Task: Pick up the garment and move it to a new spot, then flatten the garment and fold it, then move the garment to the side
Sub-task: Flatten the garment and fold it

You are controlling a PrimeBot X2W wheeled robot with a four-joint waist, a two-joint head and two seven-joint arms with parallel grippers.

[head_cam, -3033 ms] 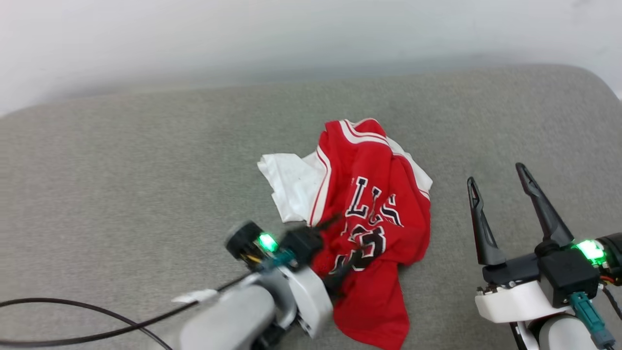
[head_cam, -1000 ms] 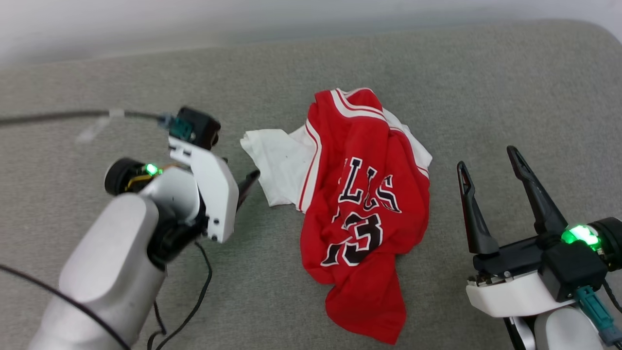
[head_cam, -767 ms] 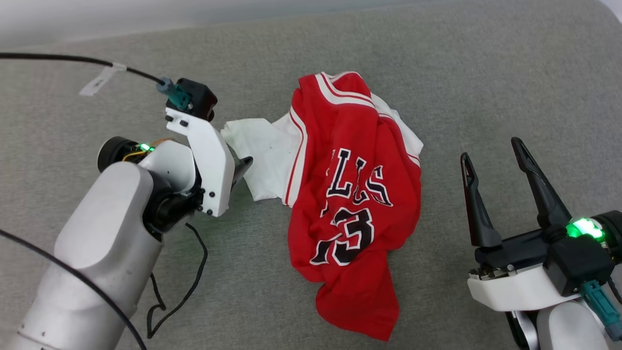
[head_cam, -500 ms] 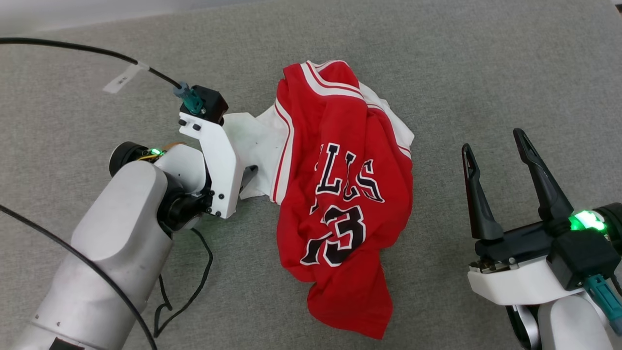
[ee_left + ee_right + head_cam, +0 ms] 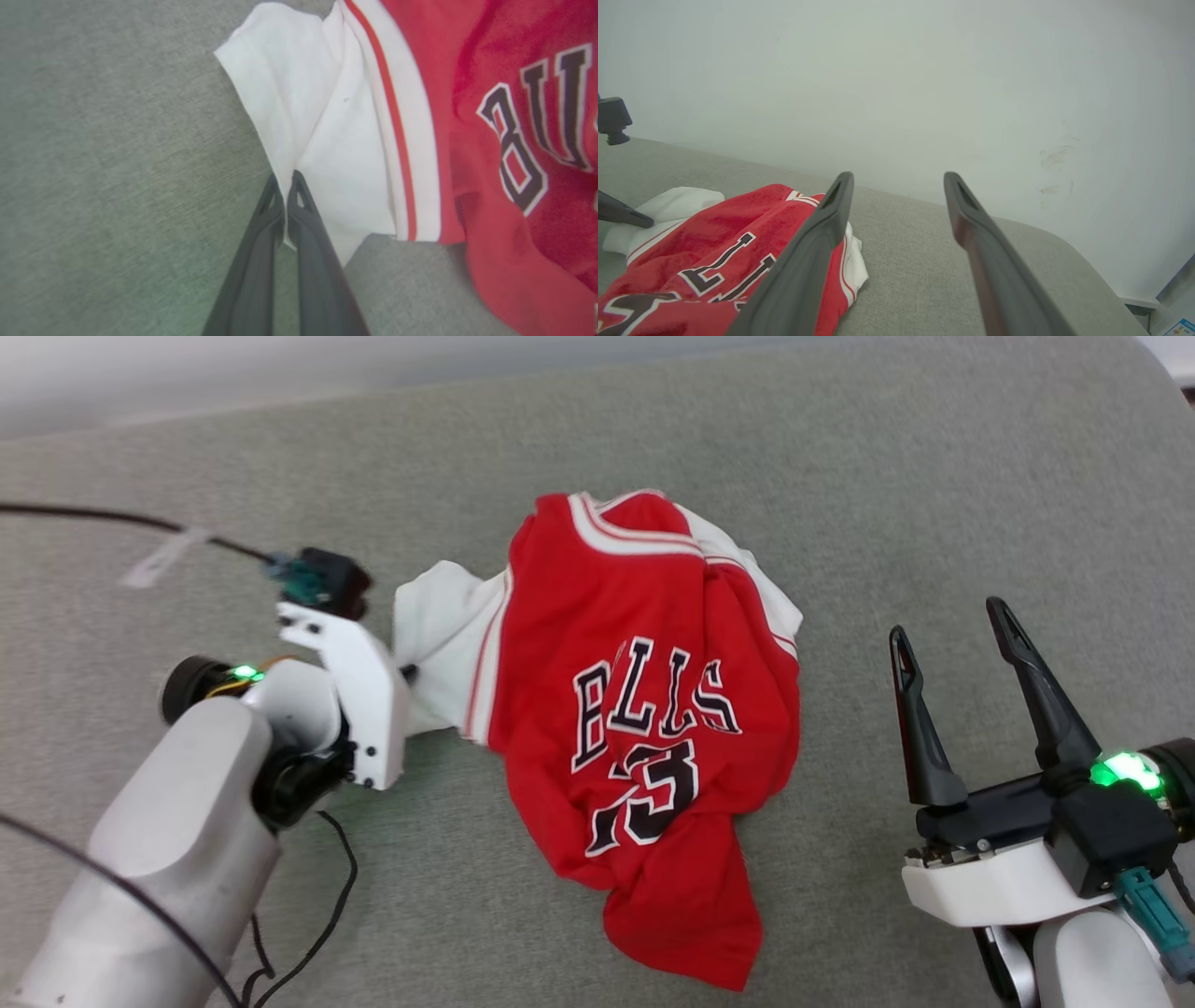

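Observation:
The garment (image 5: 644,709), a red jersey with white sleeves, black lettering and a number, lies crumpled in the middle of the grey cushion. Its white sleeve (image 5: 322,126) reaches left. My left gripper (image 5: 286,179) is shut, its two fingers pinching the sleeve's edge; in the head view the left gripper (image 5: 408,670) sits at the sleeve's left side, mostly behind its white wrist. My right gripper (image 5: 952,621) stands open to the right of the garment, apart from it, nothing between its fingers. In the right wrist view the garment (image 5: 691,252) lies at lower left.
The grey cushion (image 5: 934,476) stretches all round the garment, with a pale wall (image 5: 924,70) behind its far edge. A black cable (image 5: 112,518) runs from the left wrist across the cushion's left side; another loops near the left forearm (image 5: 327,887).
My left gripper closed on the white sleeve's edge and drew it leftward, spreading the jersey so more lettering shows. The head camera shifted. The right gripper kept still and open.

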